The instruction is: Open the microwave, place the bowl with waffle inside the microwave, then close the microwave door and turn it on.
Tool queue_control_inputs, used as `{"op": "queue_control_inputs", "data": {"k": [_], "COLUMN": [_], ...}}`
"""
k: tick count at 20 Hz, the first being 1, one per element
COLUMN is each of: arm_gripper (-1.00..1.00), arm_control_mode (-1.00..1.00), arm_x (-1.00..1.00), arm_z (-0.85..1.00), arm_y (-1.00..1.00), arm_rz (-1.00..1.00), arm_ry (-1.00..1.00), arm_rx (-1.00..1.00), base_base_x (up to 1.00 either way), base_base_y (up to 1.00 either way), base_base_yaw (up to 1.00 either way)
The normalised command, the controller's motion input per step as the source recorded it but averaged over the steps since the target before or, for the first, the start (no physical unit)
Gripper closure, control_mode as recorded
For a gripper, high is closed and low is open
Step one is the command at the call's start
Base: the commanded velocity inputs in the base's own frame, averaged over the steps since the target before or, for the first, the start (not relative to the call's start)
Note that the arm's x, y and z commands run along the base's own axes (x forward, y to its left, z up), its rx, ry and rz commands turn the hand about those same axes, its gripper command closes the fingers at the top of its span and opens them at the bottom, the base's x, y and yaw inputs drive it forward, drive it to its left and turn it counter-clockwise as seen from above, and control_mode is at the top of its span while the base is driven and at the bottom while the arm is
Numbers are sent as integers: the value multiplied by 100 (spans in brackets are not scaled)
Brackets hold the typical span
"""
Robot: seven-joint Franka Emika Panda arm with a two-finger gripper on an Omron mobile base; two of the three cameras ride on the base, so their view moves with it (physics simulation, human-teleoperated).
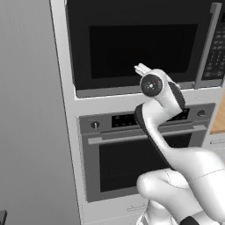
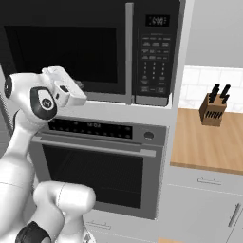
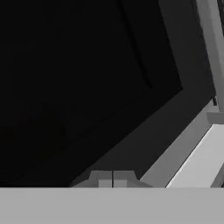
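The microwave (image 1: pixel 136 44) sat high in the wall of white cabinets, right above the steel oven (image 1: pixel 140 154). The microwave door (image 2: pixel 66 47) was shut. It was a wide black panel with a dark window, and its long grey bar handle (image 2: pixel 128 52) stood upright along its right edge. Beside the handle was the black keypad strip (image 2: pixel 155 57) with a small display at the top.

The gripper (image 3: pixel 113 179) was up in front of the lower part of the microwave door, close to the dark glass. In the hand view its two small tips were pressed together, so the jaws were clenched and held nothing. That view looked at the black window, tilted, with the grey bottom edge of the door and the handle (image 3: pixel 212 48) running past on the right side. I could not tell if the tips touched the door.

The white arm (image 1: pixel 162 114) bent up from below and crossed in front of the oven. The oven had a flat handle (image 2: pixel 95 146) that ran sideways and a round knob (image 2: pixel 149 135) at the right of its dark panel.

To the right was a wooden countertop (image 2: pixel 204 142) with a knife block (image 2: pixel 213 110) standing on it near the white tiled wall. White drawers (image 2: pixel 204 190) sat under the countertop.
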Motion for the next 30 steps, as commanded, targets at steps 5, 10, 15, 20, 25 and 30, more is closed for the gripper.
{"op": "queue_control_inputs", "data": {"k": [5, 10, 15, 20, 25, 30], "arm_gripper": [100, 100, 100, 100, 100, 100], "arm_control_mode": [-100, -100, -100, -100, -100, -100], "arm_x": [100, 78, -36, -98, -83, 0], "arm_z": [0, -1, 10, 38, 31, 0], "arm_y": [-46, -42, -49, -80, -98, -100], "arm_rz": [27, 19, 6, 2, 0, 8], "arm_ry": [12, 11, 9, 21, 12, 3], "arm_rx": [10, 13, 26, 43, 64, 57], "base_base_x": [0, 0, 0, 0, 0, 0], "base_base_y": [0, 0, 0, 0, 0, 0], "base_base_yaw": [0, 0, 0, 0, 0, 0]}}
